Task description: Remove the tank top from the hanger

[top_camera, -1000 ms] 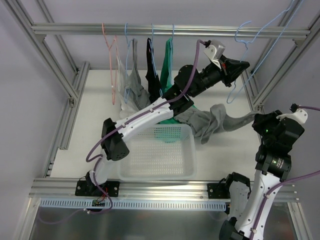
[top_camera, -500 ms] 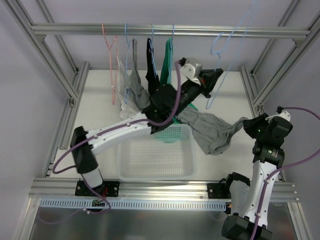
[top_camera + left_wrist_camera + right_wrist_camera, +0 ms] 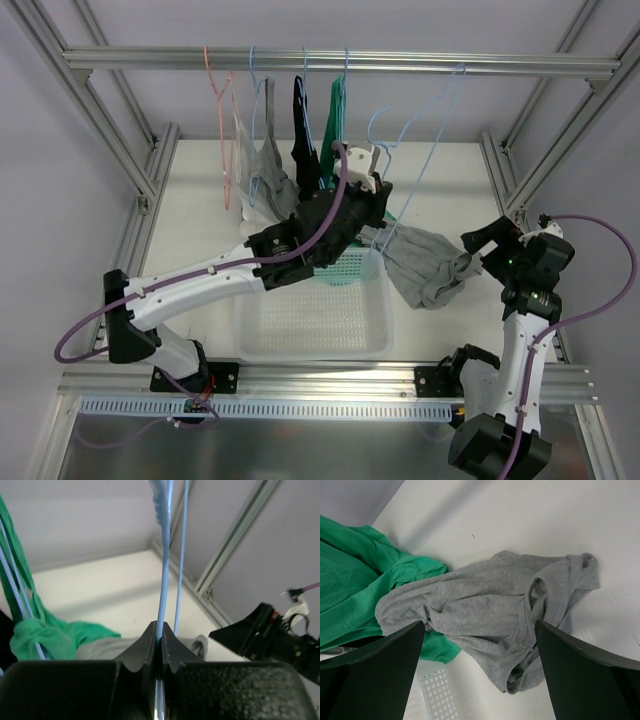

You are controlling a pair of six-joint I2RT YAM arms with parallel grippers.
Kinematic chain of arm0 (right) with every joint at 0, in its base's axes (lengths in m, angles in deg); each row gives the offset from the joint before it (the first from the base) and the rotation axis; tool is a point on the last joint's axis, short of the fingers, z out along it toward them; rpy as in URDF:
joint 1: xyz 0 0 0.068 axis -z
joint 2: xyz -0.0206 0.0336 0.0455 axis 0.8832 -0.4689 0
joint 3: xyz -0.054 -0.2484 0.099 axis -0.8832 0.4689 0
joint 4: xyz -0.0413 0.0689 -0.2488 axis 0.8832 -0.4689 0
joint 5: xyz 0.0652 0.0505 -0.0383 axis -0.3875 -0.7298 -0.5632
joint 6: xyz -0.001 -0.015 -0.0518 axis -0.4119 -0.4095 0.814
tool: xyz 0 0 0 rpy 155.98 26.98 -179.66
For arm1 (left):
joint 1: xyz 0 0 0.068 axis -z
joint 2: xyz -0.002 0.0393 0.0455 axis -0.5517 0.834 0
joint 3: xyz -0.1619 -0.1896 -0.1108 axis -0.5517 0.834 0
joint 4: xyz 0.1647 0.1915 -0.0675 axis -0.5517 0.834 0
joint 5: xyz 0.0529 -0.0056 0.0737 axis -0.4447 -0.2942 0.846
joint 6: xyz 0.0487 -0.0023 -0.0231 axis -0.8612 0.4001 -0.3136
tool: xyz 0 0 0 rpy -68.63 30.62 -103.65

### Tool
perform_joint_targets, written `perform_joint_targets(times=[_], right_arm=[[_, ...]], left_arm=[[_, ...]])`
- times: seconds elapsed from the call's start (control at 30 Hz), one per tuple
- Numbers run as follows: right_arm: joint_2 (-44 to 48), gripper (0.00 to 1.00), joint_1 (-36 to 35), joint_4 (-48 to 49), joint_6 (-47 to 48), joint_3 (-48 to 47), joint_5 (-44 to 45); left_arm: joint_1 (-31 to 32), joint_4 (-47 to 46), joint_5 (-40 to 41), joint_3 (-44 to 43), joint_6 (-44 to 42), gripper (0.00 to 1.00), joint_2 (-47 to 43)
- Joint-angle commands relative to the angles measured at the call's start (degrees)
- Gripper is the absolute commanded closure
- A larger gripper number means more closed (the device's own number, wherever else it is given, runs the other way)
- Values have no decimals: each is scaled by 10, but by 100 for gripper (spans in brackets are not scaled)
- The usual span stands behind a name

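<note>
Right wrist view: spread right claw above tank top touching green top; left claw pinches hanger

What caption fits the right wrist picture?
Right tool open above the grey tank top, crumpled on the table beside a green top.

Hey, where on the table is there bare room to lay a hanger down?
Bare table left of the basket, out to the left edge. Also the strip behind the tank top, far right. Crowded centre: green top and hanging clothes.
</note>
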Motion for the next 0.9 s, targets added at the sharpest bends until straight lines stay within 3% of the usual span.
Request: perform_joint_targets(times=[0.0,0.17,0.3,0.37,0.53,0.67,0.87], right_arm=[[9,1,-3,15,8,-29,-9],[23,1,-2,7,18,-32,-2],[23,1,-3,5,19,-36,-2],[20,1,-3,6,15,-37,-11],[24,1,-3,7,9,-46,-19],[31,1,-3,6,11,-47,-21],[27,0,-3,6,10,-48,-27]], left_arm=[[7,157,51,-78,80,100,35],[15,220,61,-129,102,100,46],[28,226,100,-151,67,100,64],[24,235,115,-204,38,100,88],[-23,419,46,-464,46,100,226],[-74,438,-19,-495,78,100,242],[-98,437,-43,-530,48,100,247]])
